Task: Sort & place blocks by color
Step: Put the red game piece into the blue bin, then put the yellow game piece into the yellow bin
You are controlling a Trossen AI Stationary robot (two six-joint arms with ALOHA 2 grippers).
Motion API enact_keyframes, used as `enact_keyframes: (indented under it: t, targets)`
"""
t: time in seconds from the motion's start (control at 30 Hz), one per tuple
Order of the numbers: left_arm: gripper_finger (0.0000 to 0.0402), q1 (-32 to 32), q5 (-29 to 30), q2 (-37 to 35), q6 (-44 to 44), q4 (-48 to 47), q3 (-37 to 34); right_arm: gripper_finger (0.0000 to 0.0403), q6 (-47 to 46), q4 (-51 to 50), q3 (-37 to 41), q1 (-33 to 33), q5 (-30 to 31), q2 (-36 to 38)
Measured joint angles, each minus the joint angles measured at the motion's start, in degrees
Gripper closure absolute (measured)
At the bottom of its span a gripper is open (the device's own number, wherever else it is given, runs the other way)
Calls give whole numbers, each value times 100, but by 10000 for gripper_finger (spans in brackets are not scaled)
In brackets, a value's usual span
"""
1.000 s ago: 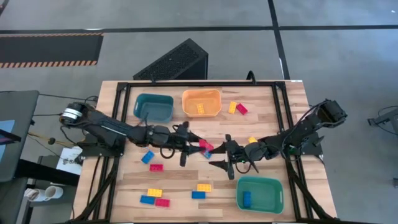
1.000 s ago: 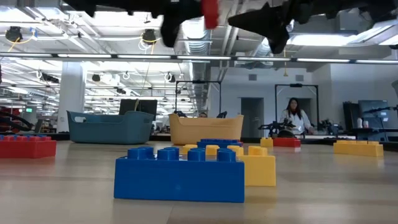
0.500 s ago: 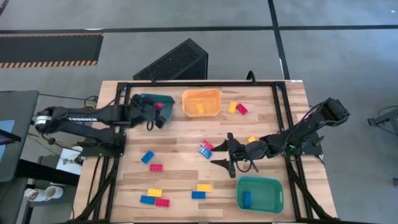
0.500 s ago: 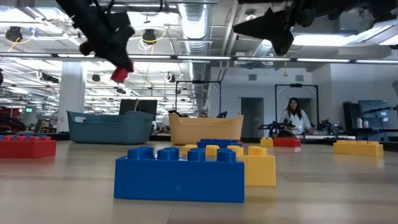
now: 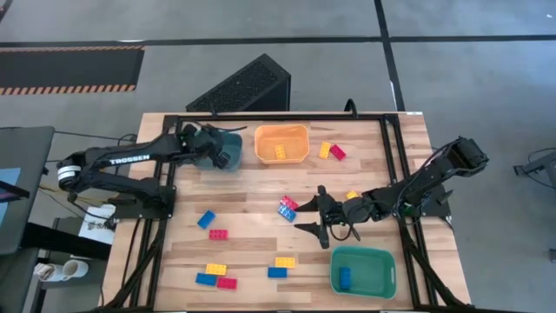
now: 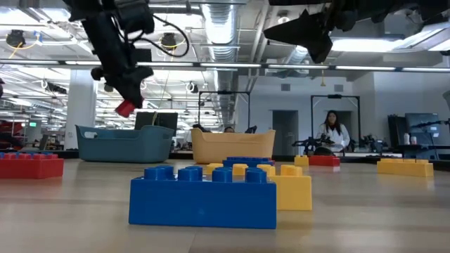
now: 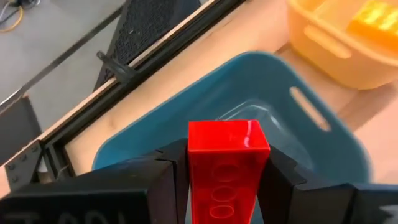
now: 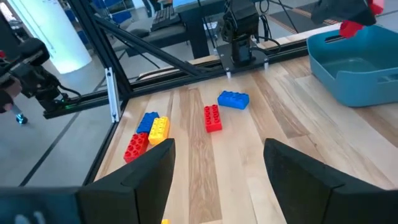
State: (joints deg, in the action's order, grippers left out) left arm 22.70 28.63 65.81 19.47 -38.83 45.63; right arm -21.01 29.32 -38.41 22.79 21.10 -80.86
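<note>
My left gripper [image 5: 219,153] hovers above the teal bin [image 5: 228,139] at the table's far left, shut on a red block [image 7: 227,163], which also shows in the low view [image 6: 125,107]. My right gripper [image 5: 314,217] is open above the table's middle right, beside a red and blue block pair [image 5: 287,209] lying on the wood. Other blocks lie flat on the table: blue [image 5: 206,219], red [image 5: 218,234], and a near cluster [image 5: 215,276]. A yellow block [image 5: 281,152] lies in the orange bin [image 5: 295,132]. A blue one [image 5: 344,278] lies in the green bin [image 5: 382,261]. My left gripper pinches the red block by its two long sides [image 7: 198,163], one finger [image 7: 166,177] on each side. The fingers slant downward from above. The block's free end [image 7: 227,134] sticks out past the fingertips. It is lifted clear and tilted, over the teal bin's inside.
A yellow and a red block [image 5: 330,152] lie right of the orange bin, and one yellow block [image 5: 352,196] by the right arm. Black rails [image 5: 287,116] frame the table. A yellow and a blue block [image 5: 281,267] lie near the front. A person [image 6: 332,130] stands far behind.
My left gripper carried the red block from the table's middle toward the far left edge, over the teal bin, and then dropped lower there. The block has stayed in its hold. My right gripper kept open and nearly still.
</note>
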Motion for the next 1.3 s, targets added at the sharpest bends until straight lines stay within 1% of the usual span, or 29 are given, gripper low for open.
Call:
enact_keyframes:
  t: [0.07, 0.2, 0.27, 0.4, 0.5, 0.6, 0.83, 1.0, 1.07, 1.13, 1.2, 1.3]
  targets:
    - [298, 127, -132, 107, -97, 102, 0, 133, -13, -5, 0, 0, 0, 0]
    - [296, 339, -742, 177, -396, 772, -121, 133, -13, -29, 0, 0, 0, 0]
    - [295, 449, -1009, 139, -470, 1240, -326, 133, -13, -64, 0, 3, 0, 0]
    - [297, 750, -1385, 11, -440, 1850, -796, 133, -18, -88, 0, 54, 0, 0]
    - [296, 908, -1597, 12, -361, 1952, -1049, 133, -15, -109, 0, 84, -2, 0]
    - [282, 970, -1599, 12, -225, 2024, -1196, 133, -13, -116, 0, 79, -2, 0]
    - [216, 983, -1522, 15, -180, 2112, -1209, 133, -27, -109, 0, 66, 0, 0]
    - [185, 984, -1574, -24, -176, 2212, -1209, 133, -40, -107, 0, 66, 0, 0]
    - [182, 953, -1595, -137, -174, 2231, -1196, 133, -42, -107, 0, 66, 0, 0]
    - [185, 815, -1524, -437, -221, 2329, -1189, 133, -46, -107, 0, 66, 0, 0]
    - [193, 532, -1391, -860, -330, 2630, -1178, 133, -54, -150, 0, 55, 6, 0]
    - [213, -53, -1335, -1652, -546, 3135, -1183, 133, -59, -249, 0, 33, 89, -2]
